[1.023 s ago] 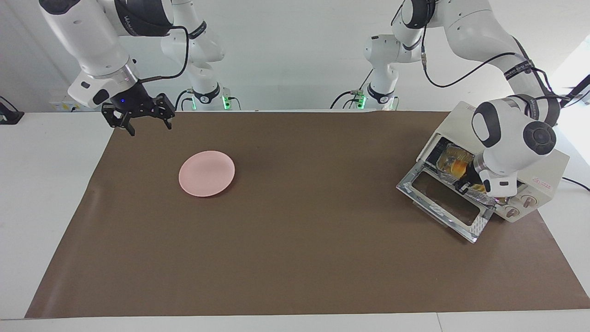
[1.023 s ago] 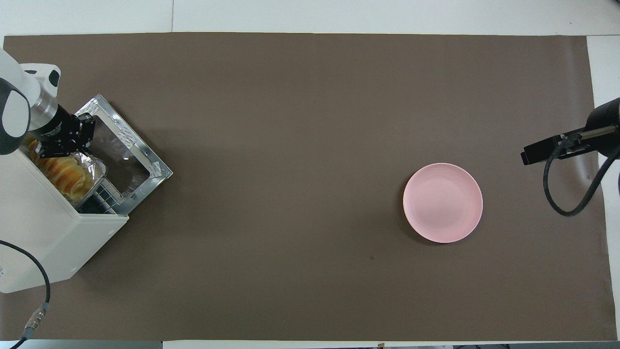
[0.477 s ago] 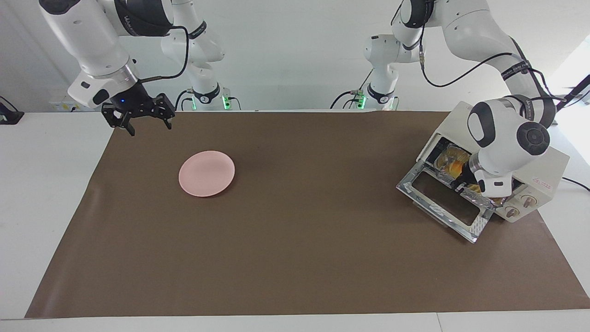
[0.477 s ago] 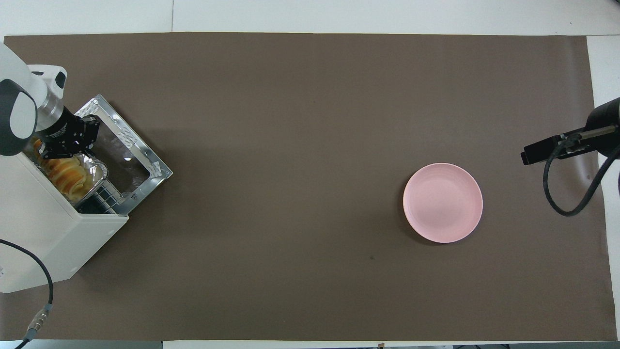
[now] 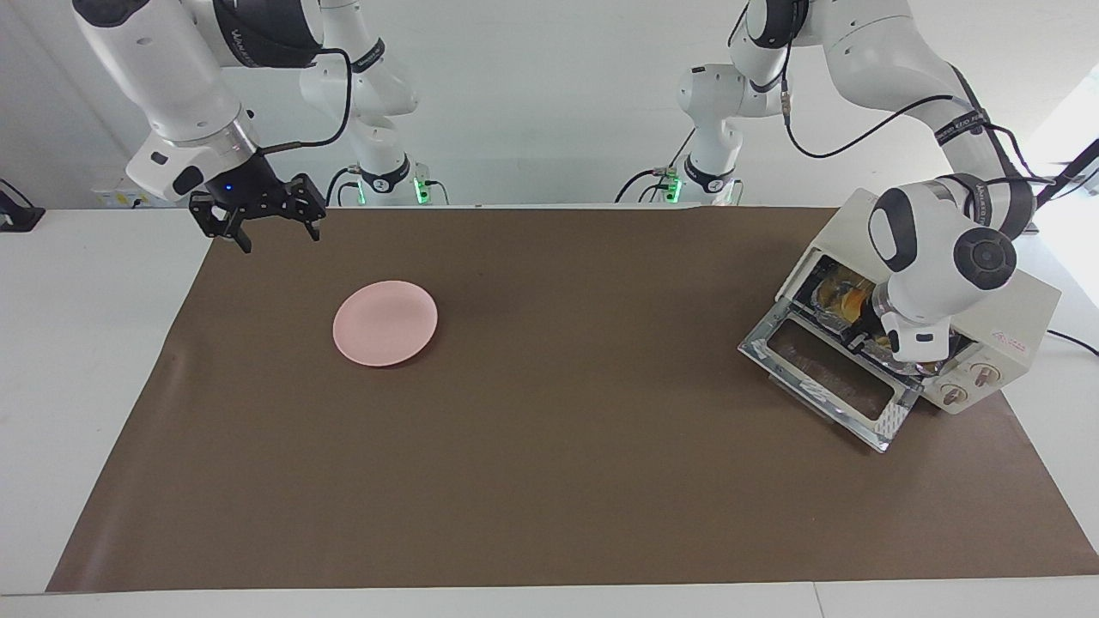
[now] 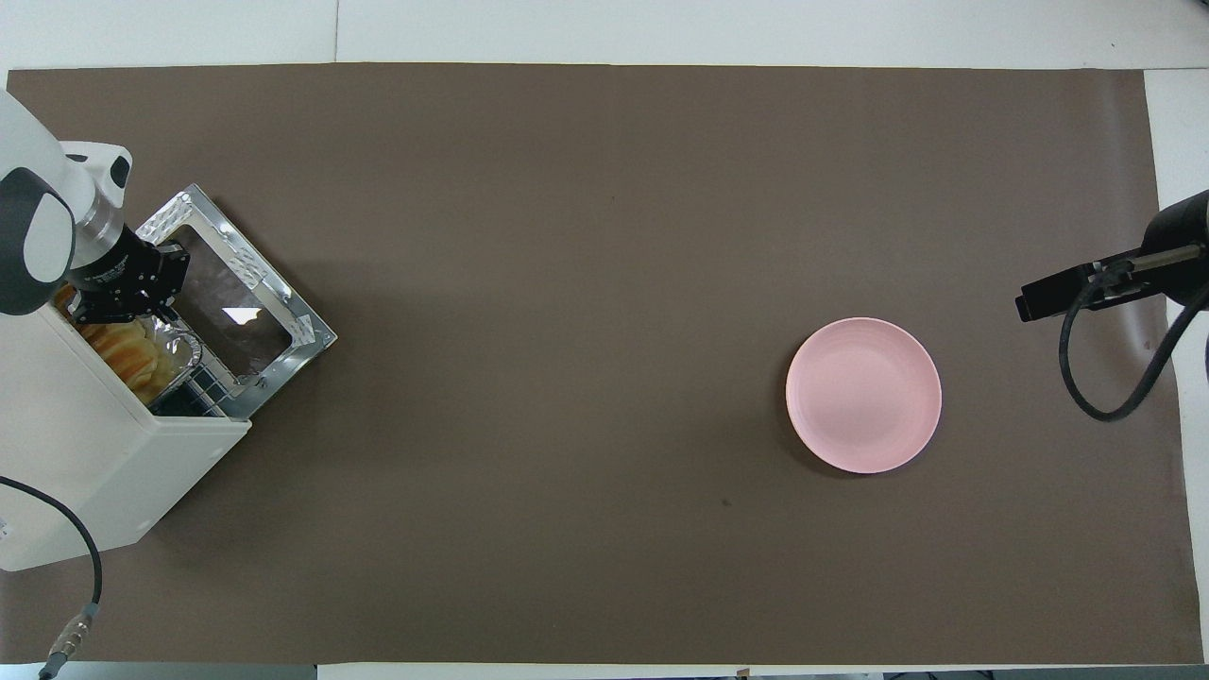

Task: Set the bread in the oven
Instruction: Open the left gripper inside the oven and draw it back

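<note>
The cream-white oven point(image 5: 1017, 318) stands at the left arm's end of the table with its glass door point(image 5: 828, 373) folded down open. The golden bread point(image 6: 127, 349) lies in a crinkled foil tray point(image 6: 179, 348) on the rack, mostly inside the oven mouth; it also shows in the facing view point(image 5: 837, 296). My left gripper point(image 6: 113, 307) is at the oven mouth, over the open door, against the end of the tray. My right gripper point(image 5: 273, 236) is open and empty, and waits in the air over the table edge near the pink plate.
A round pink plate point(image 5: 385, 322) lies bare on the brown mat toward the right arm's end; it also shows in the overhead view point(image 6: 863, 394). The oven's power cable point(image 6: 76, 614) trails off the table edge.
My left gripper has moved toward the oven, and the foil tray with the bread has slid deeper inside. The right arm has not moved.
</note>
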